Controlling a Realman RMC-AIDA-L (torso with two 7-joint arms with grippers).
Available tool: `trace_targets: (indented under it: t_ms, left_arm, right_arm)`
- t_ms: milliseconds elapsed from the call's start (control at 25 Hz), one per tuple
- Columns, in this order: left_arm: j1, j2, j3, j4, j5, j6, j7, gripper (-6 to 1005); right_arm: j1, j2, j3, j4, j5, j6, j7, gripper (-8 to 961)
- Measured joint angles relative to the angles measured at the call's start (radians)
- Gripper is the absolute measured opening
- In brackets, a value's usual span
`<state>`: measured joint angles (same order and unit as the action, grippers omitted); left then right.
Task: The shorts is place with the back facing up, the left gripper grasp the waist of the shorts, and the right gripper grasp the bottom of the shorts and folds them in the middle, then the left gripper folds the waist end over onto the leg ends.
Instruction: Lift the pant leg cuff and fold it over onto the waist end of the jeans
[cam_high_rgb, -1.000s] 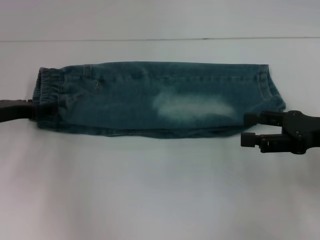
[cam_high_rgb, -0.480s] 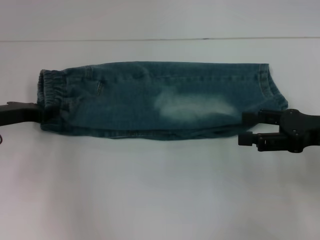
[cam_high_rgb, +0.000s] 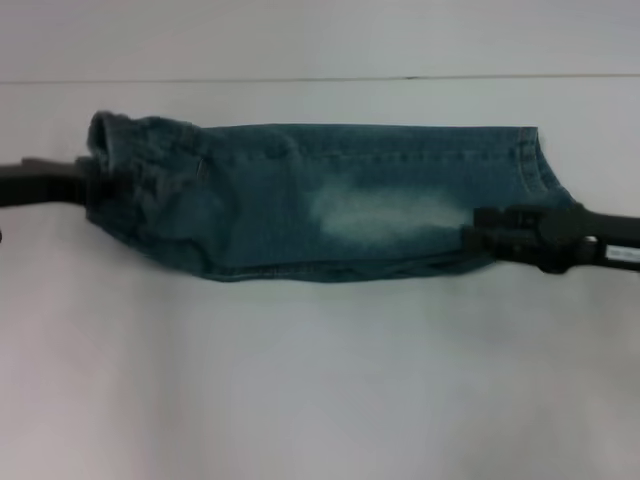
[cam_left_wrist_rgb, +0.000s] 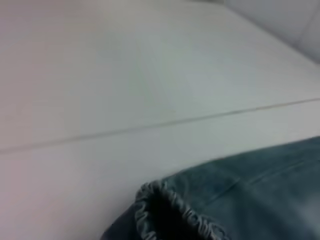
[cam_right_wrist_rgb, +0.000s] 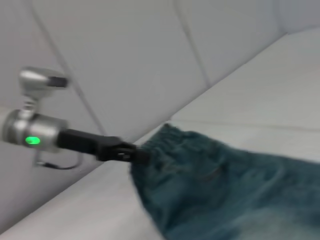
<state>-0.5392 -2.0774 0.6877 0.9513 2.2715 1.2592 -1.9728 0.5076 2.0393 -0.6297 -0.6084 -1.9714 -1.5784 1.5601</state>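
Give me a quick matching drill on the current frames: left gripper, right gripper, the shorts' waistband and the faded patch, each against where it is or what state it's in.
Things:
1. left gripper
2. right gripper
3. waistband
4. faded patch

Places or states:
A. pale area mid-fabric, toward the leg end
B. at the leg end of the shorts, on the robot's right
C. bunched and lifted off the table
D. shut on the waist end, on the robot's left

Pairs: 1-D, 2-B, 3-C, 4-A

Blue denim shorts (cam_high_rgb: 330, 200) w/ pale faded patch
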Motion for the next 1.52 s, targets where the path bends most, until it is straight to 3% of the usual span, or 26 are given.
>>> trace_targets:
  t_ms: [120,200,520,760,1200,1520]
  left_arm:
    - [-0.027,0.0,0.001,0.079,-0.001,0.075,-0.059,191]
    - [-0.059,0.002,0.0,0.116,-0.002,0.119,-0.102,184]
    - [-0.195,0.015,0.002,0.192,-0.002,0.228,-0.235,153]
    - [-0.271,0.022,0.0,0.202,-0.01,0.267,-0.286,124]
    - [-0.295,0.05,0.002,0.207,-0.104,0.291,-0.307,122]
    - [-0.288,0.05,0.005,0.209,-0.104,0.299,-0.307,121]
  right_arm:
    - [0.006,0.037,0.011,0.013,0.066,0.133,-0.062,690]
    - [0.011,0.05,0.009,0.055,0.148,0.22,-0.133,589]
    - [0.098,0.059,0.012,0.402,0.601,0.483,-0.665,195]
    - [0.205,0.067,0.016,0.573,0.736,0.557,-0.954,3]
    - [0.436,0.074,0.027,0.776,0.652,0.738,-1.129,8]
    - [0.522,0.082,0.156,0.891,0.481,0.755,-1.118,12]
